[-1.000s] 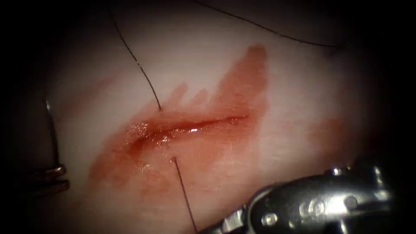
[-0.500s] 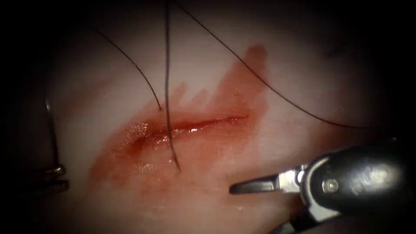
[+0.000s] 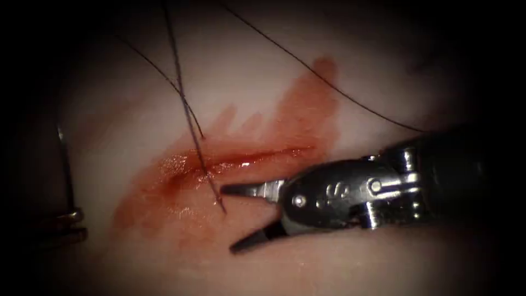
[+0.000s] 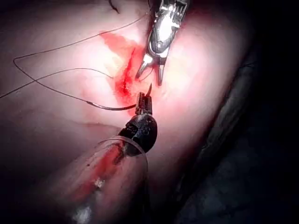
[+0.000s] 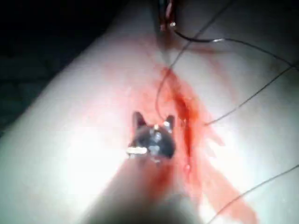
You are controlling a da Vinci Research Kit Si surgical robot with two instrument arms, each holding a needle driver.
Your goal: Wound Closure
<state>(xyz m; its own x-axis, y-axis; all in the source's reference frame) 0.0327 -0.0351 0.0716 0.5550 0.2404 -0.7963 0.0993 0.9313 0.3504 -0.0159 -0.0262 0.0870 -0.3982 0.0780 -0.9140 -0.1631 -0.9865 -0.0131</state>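
Gripping the thin curved steel needle point(image 3: 66, 170) clear of the tissue at far left, the left end effector point(image 3: 68, 225) sits clenched, while dark thread point(image 3: 189, 118) crosses the glistening red cut point(image 3: 241, 161) beside the right end effector point(image 3: 235, 219), its tapered jaws spread and empty.

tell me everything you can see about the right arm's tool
The right gripper enters from the endoscope view's right: a dark shaft, then a shiny metal wrist with pins and screws, ending in two slim, tapered dark jaws. The jaws stand spread in a V and hold nothing. The upper jaw's tip lies close beside the thread where it enters the tissue just below the cut; whether they touch is unclear. The lower jaw angles down over the tissue.
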